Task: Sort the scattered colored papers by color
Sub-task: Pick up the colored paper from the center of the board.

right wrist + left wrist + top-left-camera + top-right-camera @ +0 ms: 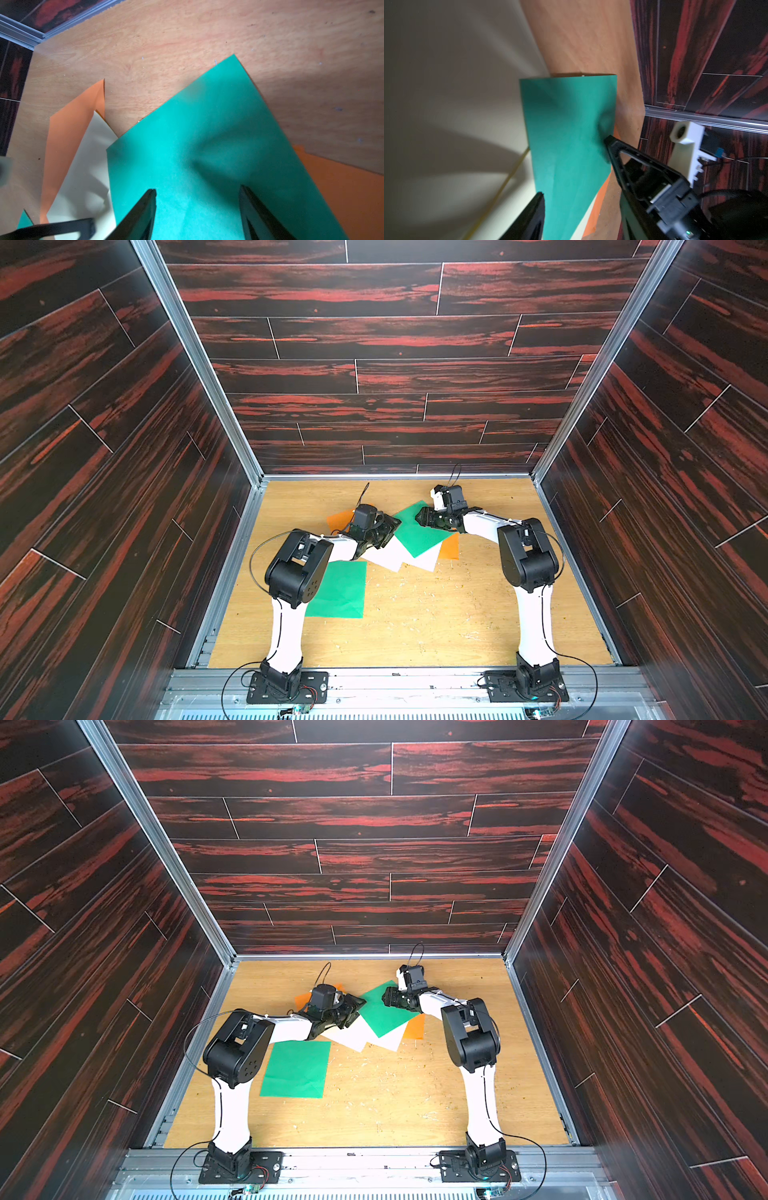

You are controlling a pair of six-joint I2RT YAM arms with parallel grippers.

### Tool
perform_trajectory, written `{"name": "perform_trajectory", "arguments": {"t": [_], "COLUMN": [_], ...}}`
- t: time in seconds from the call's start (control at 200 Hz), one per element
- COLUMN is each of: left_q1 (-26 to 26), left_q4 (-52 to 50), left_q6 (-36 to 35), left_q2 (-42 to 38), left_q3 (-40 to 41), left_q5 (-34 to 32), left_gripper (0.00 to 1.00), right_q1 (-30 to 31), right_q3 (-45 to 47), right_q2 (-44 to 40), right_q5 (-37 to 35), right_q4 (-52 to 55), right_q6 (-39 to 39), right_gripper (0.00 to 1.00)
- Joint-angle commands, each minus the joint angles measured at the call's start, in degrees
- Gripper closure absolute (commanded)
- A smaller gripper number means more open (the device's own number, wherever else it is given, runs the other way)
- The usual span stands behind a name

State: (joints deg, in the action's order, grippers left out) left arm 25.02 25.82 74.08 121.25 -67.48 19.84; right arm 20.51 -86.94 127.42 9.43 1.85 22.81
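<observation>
We count two green sheets: the lone green paper [338, 589] near the left edge of the bench [457, 622], and the top green paper [415, 531] on the overlapping heap in the bench's far half. We count two orange sheets, both partly covered: the left orange paper [337, 519] and the right orange paper [451, 546]. We make out two white sheets, the nearer white paper [380, 558] and the second white paper [428, 561]; covered parts leave us unsure. We count two tools: left tool [386, 527] and right tool [424, 517].

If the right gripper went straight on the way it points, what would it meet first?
The green paper on top of the pile. The right gripper points down at it, open, one fingertip seemingly denting it; depth is unclear.
</observation>
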Motion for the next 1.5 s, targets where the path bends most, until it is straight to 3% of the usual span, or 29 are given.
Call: {"name": "perform_trajectory", "arguments": {"t": [0.0,0.561,0.872,1.217,1.493], "left_q1": [0.81,4.20,5.92,5.92,5.92], "left_q4": [0.26,-14.67,-16.86,-8.85,4.58], "left_q6": [0.44,-2.67,-2.98,-2.01,0.10], "left_q2": [1.65,1.67,2.04,2.60,2.35], "left_q3": [-0.46,-4.77,-4.97,-5.11,-1.63], "left_q5": [-1.24,-4.95,-5.82,-7.76,-10.12], "left_gripper": [0.38,0.38,0.38,0.35,0.35], "right_q1": [0.22,0.14,0.10,0.17,0.14], "right_q3": [1.86,2.02,2.30,2.56,2.57], "right_q2": [3.81,4.92,5.17,5.53,6.18], "right_q5": [2.05,3.75,3.50,4.19,4.89], "right_q4": [2.68,2.55,2.98,3.16,3.10], "right_q6": [1.18,0.66,0.00,-0.27,-0.56], "right_gripper": [0.33,0.33,0.33,0.33,0.33]}}
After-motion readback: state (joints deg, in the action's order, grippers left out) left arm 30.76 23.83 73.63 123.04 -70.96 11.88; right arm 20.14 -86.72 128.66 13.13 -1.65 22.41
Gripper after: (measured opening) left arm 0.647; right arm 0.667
